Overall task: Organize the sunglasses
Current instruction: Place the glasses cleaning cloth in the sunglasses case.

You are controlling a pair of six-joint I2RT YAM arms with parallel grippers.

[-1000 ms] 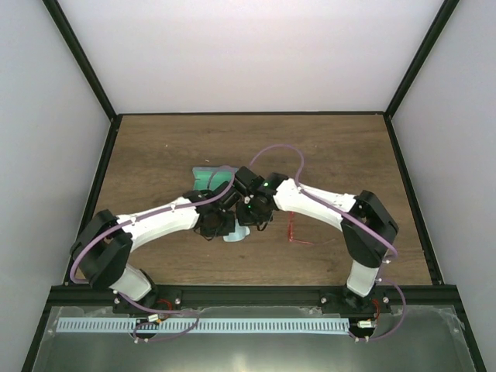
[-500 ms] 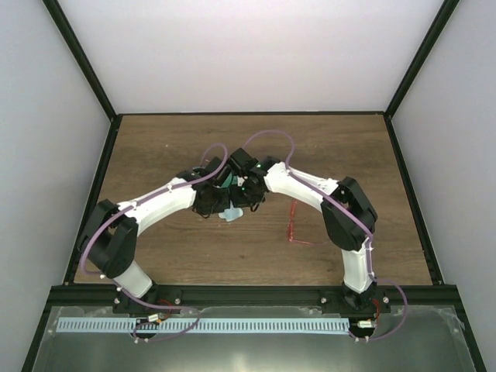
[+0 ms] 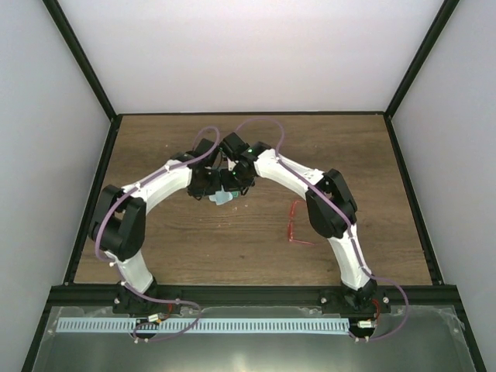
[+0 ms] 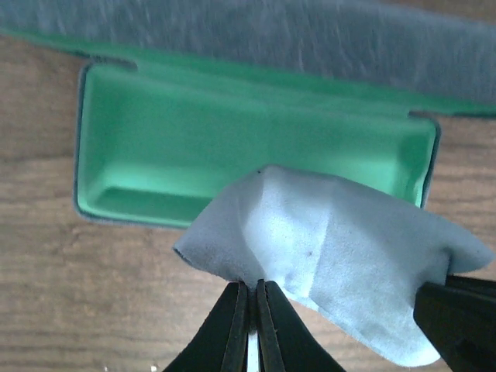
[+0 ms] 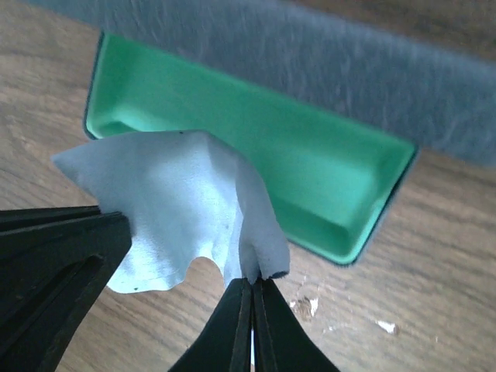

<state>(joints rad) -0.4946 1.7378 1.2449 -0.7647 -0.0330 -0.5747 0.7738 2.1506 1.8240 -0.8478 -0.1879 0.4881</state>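
Note:
The red sunglasses (image 3: 295, 224) lie on the table to the right of both grippers, held by neither. My left gripper (image 4: 253, 288) is shut on one corner of the light blue cloth (image 4: 333, 260). My right gripper (image 5: 253, 284) is shut on another corner of the cloth (image 5: 178, 205). Together they hold the cloth above the near edge of the open case with its green lining (image 4: 232, 155), which also shows in the right wrist view (image 5: 310, 163). In the top view the two grippers meet over the cloth (image 3: 223, 198); the case is mostly hidden under them.
The case's grey-blue lid (image 4: 310, 35) lies open on the far side. Small white crumbs (image 5: 310, 306) lie on the wooden table (image 3: 349, 155). Black frame rails (image 3: 93, 194) and white walls bound the table.
Both grippers have moved away from the arm bases toward the far side of the table, carrying the cloth with them to the case. The sunglasses have not moved.

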